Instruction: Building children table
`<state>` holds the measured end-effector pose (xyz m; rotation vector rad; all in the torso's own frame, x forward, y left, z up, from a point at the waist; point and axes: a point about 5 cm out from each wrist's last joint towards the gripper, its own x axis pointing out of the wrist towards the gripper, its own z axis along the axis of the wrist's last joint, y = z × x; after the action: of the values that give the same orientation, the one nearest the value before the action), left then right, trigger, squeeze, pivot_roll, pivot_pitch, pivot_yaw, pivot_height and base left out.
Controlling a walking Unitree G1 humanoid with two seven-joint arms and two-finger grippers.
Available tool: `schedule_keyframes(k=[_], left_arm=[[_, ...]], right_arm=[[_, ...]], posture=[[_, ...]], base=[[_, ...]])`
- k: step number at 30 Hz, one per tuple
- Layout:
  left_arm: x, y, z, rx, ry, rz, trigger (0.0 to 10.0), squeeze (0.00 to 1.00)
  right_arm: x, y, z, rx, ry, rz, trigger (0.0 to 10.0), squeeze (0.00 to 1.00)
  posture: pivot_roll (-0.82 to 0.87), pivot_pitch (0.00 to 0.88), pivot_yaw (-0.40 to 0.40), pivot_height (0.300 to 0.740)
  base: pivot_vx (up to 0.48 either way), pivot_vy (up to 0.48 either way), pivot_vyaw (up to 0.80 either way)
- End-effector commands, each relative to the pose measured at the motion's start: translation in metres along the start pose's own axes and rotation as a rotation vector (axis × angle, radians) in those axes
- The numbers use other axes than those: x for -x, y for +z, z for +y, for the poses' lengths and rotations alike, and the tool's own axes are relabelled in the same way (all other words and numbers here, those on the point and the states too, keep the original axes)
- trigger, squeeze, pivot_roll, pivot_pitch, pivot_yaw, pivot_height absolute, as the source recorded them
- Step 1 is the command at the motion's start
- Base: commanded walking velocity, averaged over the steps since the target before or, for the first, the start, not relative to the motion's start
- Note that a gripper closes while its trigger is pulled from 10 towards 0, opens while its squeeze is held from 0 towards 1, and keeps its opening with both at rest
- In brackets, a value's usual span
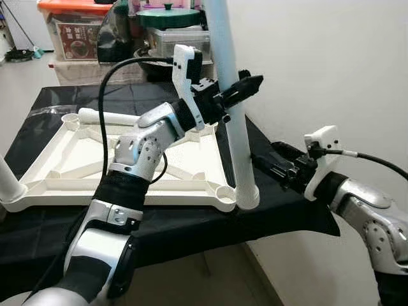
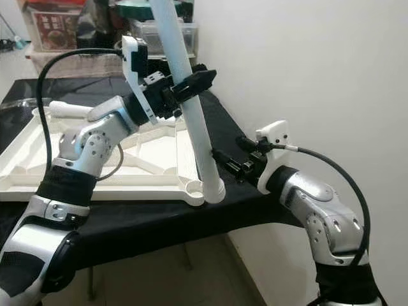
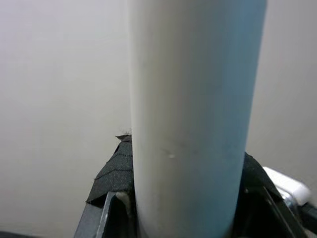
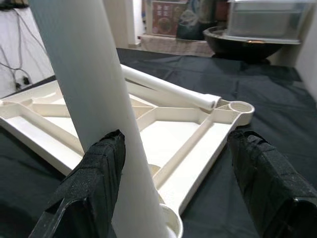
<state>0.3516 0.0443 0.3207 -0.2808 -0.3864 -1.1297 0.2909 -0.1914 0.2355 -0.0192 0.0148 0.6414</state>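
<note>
1. The left hand [image 1: 237,91] is clamped around the upright white table leg [image 1: 231,95] at about mid-height, its black fingers wrapping the tube; in the left wrist view the leg [image 3: 195,114] stands close between them.
2. The right hand [image 1: 266,164] sits low at the 3 o'clock side of the leg's base, fingers spread wide and gripping nothing; in the right wrist view one pad [image 4: 96,168] lies against the tube and the other is well apart from it.
3. The leg leans slightly and its foot is held just beside the corner socket [image 1: 245,196] of the upturned white table frame [image 1: 127,191], at the frame's 4 o'clock corner.
4. A second leg [image 1: 118,118] lies loose across the frame toward 11 o'clock, and another tube [image 1: 9,182] rises at the 8 o'clock corner.
5. The frame rests on the tabletop under a black cloth [image 1: 76,229]; storage boxes [image 1: 73,32] stand beyond at 12 o'clock.
6. Judged step: seating this leg in its socket. It is not in yet.
7. The next move likely calls for straightening the leg over the socket and pressing or twisting it down while the frame stays steady, then fetching the loose leg.
</note>
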Motion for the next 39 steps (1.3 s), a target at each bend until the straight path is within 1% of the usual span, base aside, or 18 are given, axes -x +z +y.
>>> schedule_keyframes(k=[1, 5, 6, 7, 8, 9, 12, 14, 17, 21, 26, 29, 32, 39], left_arm=[[-0.006, 0.0, -0.006, -0.013, -0.04, -0.009, 10.0, 0.0], [-0.008, -0.004, -0.007, -0.015, -0.052, 0.0, 10.0, 0.0], [-0.008, -0.006, -0.007, -0.015, -0.056, 0.004, 10.0, 0.0], [-0.008, -0.007, -0.007, -0.014, -0.057, 0.006, 10.0, 0.0], [-0.008, -0.007, -0.007, -0.014, -0.057, 0.006, 10.0, 0.0], [-0.009, -0.008, -0.007, -0.017, -0.059, 0.009, 10.0, 0.0], [-0.009, -0.01, -0.008, -0.019, -0.06, 0.011, 10.0, 0.0], [-0.01, -0.01, -0.01, -0.015, -0.066, 0.005, 10.0, 0.0], [-0.011, -0.009, -0.011, -0.015, -0.071, 0.001, 10.0, 0.0], [-0.011, -0.01, -0.011, -0.015, -0.071, 0.001, 10.0, 0.0], [-0.014, -0.009, -0.009, -0.015, -0.057, -0.012, 10.0, 0.0], [-0.02, -0.006, -0.013, -0.007, -0.07, -0.035, 10.0, 0.0], [-0.023, -0.003, -0.015, -0.007, -0.079, -0.048, 10.0, 0.0], [-0.027, -0.005, -0.017, -0.004, -0.081, -0.057, 10.0, 0.0]], right_arm=[[-0.004, 0.007, 0.008, -0.006, 0.047, -0.02, 10.0, 0.0], [-0.006, 0.01, 0.012, -0.012, 0.089, -0.028, 10.0, 0.0], [-0.007, 0.01, 0.014, -0.012, 0.104, -0.027, 10.0, 0.1], [-0.007, 0.011, 0.014, -0.007, 0.114, -0.027, 10.0, 0.84], [-0.007, 0.011, 0.014, -0.007, 0.114, -0.027, 10.0, 0.84], [-0.008, 0.011, 0.017, -0.007, 0.132, -0.03, 10.0, 1.0], [-0.008, 0.012, 0.02, -0.005, 0.156, -0.036, 10.0, 1.0], [-0.008, 0.013, 0.022, -0.017, 0.163, -0.04, 10.0, 0.0], [-0.007, 0.013, 0.022, -0.037, 0.179, -0.043, 10.0, 0.0], [-0.006, 0.014, 0.022, -0.039, 0.187, -0.047, 10.0, 0.0], [-0.013, 0.013, 0.026, -0.033, 0.176, -0.023, 10.0, 0.0], [-0.021, 0.012, 0.03, -0.044, 0.177, -0.016, 10.0, 0.0], [-0.024, 0.011, 0.034, -0.052, 0.187, -0.014, 10.0, 0.0], [-0.033, 0.004, 0.038, -0.059, 0.181, 0.023, 10.0, 0.0]], posture=[[0.12, 0.0, -0.069, 0.74], [0.12, 0.0, -0.069, 0.74], [0.12, 0.0, -0.068, 0.74], [0.12, 0.0, -0.068, 0.74], [0.12, 0.0, -0.068, 0.74], [0.12, 0.0, -0.068, 0.74], [0.12, 0.0, -0.068, 0.74], [0.12, 0.0, -0.064, 0.74], [0.12, 0.0, -0.066, 0.74], [0.12, 0.0, -0.066, 0.74], [0.11, 0.0, -0.062, 0.74], [0.11, 0.0, -0.062, 0.74], [0.11, 0.0, -0.062, 0.74], [0.11, 0.0, -0.056, 0.74]], base=[[0.0, 0.0, 0.0], [0.0, 0.0, 0.0], [0.0, 0.0, 0.0], [0.0, 0.0, 0.0], [0.0, 0.0, 0.0], [0.0, 0.0, 0.0], [0.0, 0.0, 0.0], [0.0, 0.0, 0.0], [0.0, 0.0, 0.0], [0.0, 0.0, 0.0], [0.0, 0.0, 0.0], [0.0, 0.0, 0.0], [0.0, 0.0, 0.0], [0.0, 0.0, 0.0]])
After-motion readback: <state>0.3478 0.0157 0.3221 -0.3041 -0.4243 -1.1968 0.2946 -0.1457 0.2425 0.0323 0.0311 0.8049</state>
